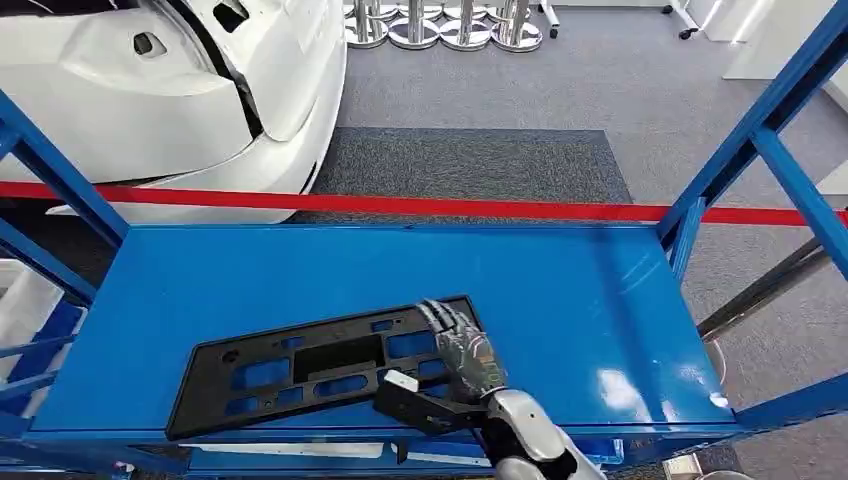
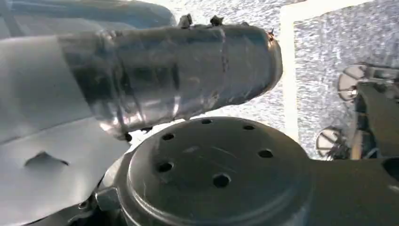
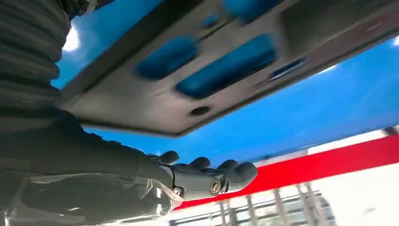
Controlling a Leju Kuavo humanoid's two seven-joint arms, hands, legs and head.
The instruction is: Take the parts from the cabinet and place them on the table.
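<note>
Hovering flat-fingered above the black part (image 1: 320,365), right hand (image 1: 462,345) overlies blue shelf (image 1: 560,290), grey carpet (image 1: 600,90) beyond.

Part (image 1: 310,365) on shelf (image 1: 560,290), right hand (image 1: 462,348) above its right end

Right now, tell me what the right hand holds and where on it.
The right hand holds nothing and hovers over the right end of the black plastic panel on the blue shelf. Its fingers do not grip the edge.
</note>
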